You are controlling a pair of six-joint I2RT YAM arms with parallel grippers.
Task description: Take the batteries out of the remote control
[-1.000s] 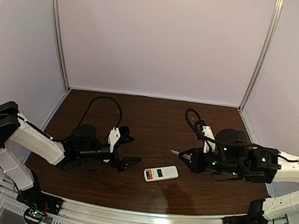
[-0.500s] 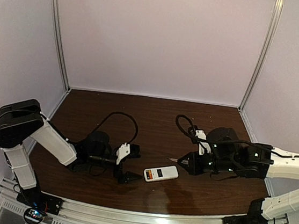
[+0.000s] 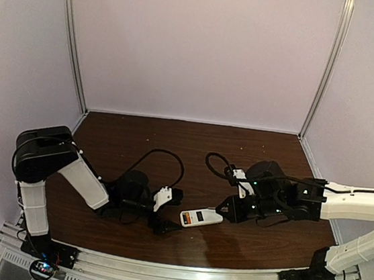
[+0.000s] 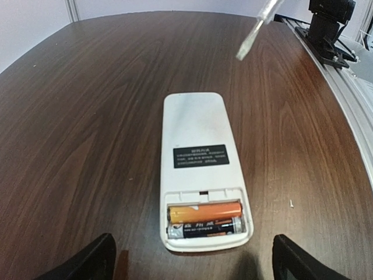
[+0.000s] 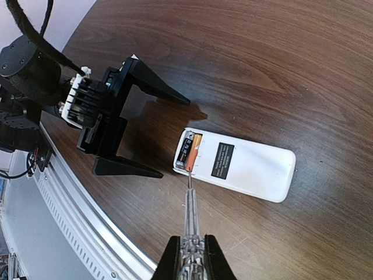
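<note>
Remote control [image 4: 201, 151] long axis spans gap between arms; batteries [image 4: 205, 219] at end facing left fingers [image 4: 87, 262] (spread wide, empty); right fingers [image 5: 173, 261] clamp slim tool [image 5: 189, 201], tip in air near remote's far end.

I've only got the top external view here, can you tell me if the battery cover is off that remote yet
Observer: Yes. The left wrist view shows the remote control lying back up with its compartment open, the orange battery and the dark battery seated inside.
Operator: What's the right arm gripping?
Observer: The right end effector is shut on a clear-handled screwdriver. Its tip hangs in the air near the remote's far end, touching neither battery.
Operator: And the left one?
Observer: The left end effector is open, with one finger on each side of the remote's battery end, touching nothing.
</note>
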